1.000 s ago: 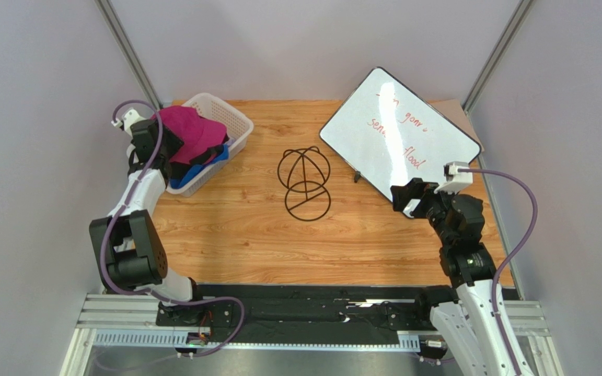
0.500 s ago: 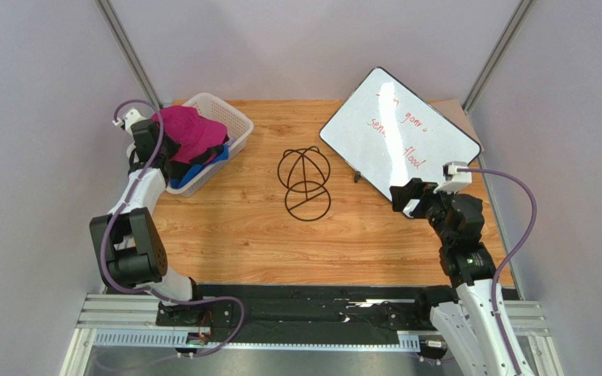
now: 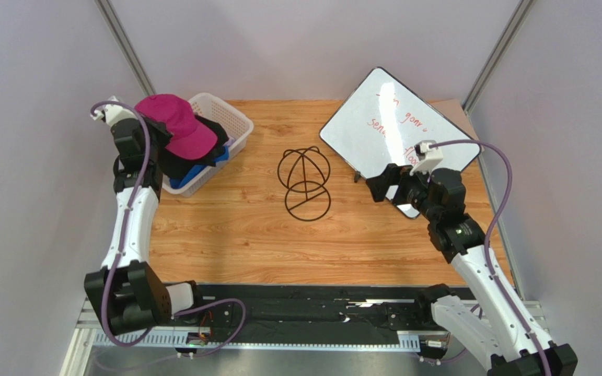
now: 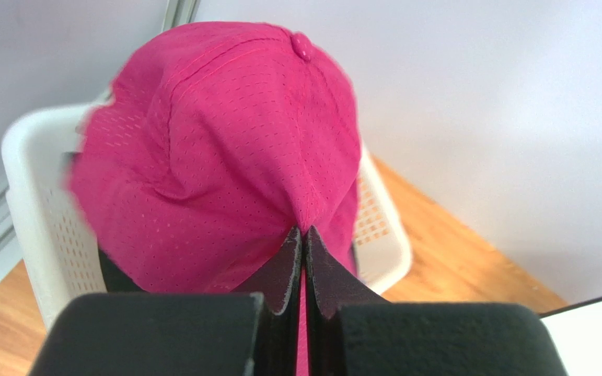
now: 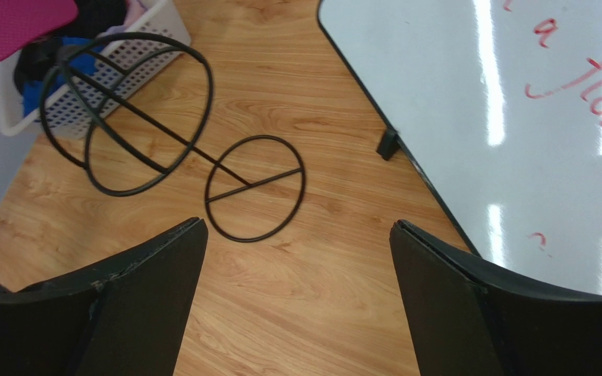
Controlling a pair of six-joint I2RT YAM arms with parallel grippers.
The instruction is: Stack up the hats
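Left claw [image 4: 302, 235] is pressed together, pinching the magenta cap [image 4: 226, 141] by its edge over the white basket [image 3: 229, 117]. Right claw [image 5: 296, 225] is spread wide above the bench [image 3: 233, 227], near the wire stand [image 3: 304, 182].

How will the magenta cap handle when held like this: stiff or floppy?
Probably floppy: the magenta cap is thin mesh, creased where the left pincer pinches its edge. Likely light, since that small pinch holds it over the white basket.

Bright, even light is falling from above; glare streaks are crossing the whiteboard [image 5: 437, 117], and the magenta cap's edge is blurring at the left wrist view's left
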